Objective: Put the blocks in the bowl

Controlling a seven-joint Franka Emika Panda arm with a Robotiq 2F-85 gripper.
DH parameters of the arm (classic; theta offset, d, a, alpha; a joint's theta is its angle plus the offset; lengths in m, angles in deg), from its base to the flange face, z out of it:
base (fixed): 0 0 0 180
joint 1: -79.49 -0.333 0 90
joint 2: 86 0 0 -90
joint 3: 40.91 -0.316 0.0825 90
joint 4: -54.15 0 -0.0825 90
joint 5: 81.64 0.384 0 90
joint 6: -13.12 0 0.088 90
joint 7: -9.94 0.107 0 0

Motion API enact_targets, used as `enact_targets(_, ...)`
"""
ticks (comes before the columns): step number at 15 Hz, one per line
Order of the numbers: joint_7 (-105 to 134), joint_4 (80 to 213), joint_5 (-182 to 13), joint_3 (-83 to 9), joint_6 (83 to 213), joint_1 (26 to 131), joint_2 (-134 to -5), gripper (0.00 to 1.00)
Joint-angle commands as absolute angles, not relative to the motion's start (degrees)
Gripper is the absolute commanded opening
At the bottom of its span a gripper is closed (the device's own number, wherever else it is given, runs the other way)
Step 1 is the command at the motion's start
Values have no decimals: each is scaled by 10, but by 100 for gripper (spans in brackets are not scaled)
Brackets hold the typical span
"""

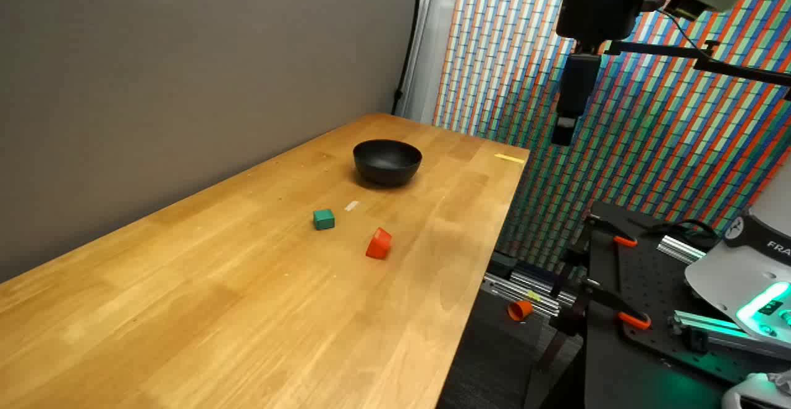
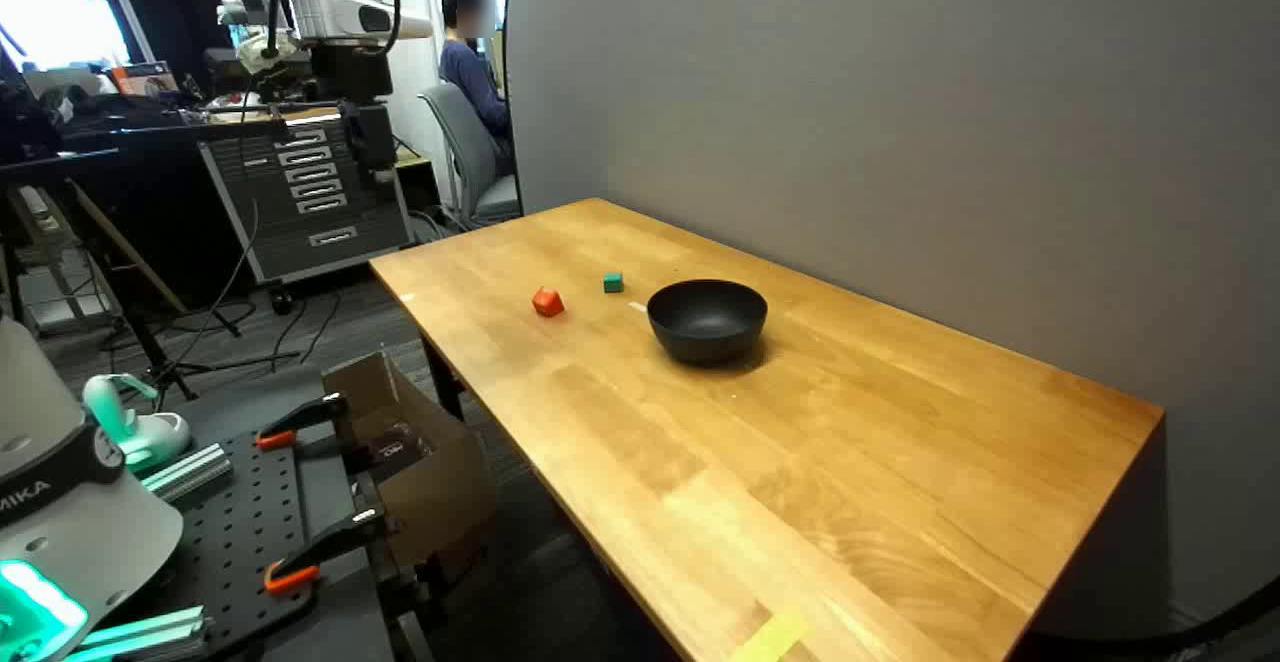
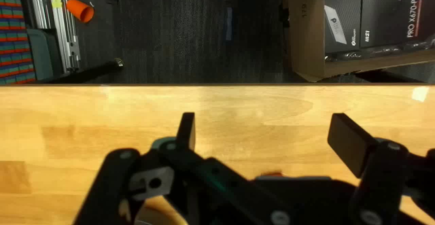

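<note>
Your pincer (image 3: 265,130) stands wide: in the wrist view its two fingers (image 3: 350,143) are well apart, with the tabletop (image 3: 238,106) showing between them. The black bowl (image 1: 387,171) sits upright on the tabletop in both exterior views. Taking the bowl as the dial's centre in an exterior view, you find the green block (image 1: 324,219) between 7 and 8 o'clock, the red block (image 1: 379,244) at 6 o'clock, and the pincer between 2 and 3 o'clock, hanging in the air and pointing down, well apart from all three. With the dial set on the bowl (image 2: 707,337) in an exterior view, you read the green block at 10 o'clock and the red block at 9 o'clock, farther out. Both blocks lie on the tabletop outside the bowl, near each other but apart; the green one rests flat, the red one looks tilted. A pale strip (image 1: 351,206) lies between the green block and the bowl. At the bowl's 3 o'clock in an exterior view, near the tabletop's edge, you see yellow tape (image 1: 510,157). An orange cup (image 3: 76,8) lies on its side on the floor (image 3: 187,31), at 10 o'clock in your wrist view.
</note>
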State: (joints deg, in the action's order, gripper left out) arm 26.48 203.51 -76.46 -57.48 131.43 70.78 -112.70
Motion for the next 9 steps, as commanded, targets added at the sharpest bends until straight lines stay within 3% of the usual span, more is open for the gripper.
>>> enact_targets(1, 268, 2034, -769, -567, 1314, 700, -1126, 100)
enact_targets(6, 268, 2034, -769, -567, 1314, 700, -1126, 100)
enact_targets(9, 297, 2008, -780, -577, 1381, 720, -1023, 100)
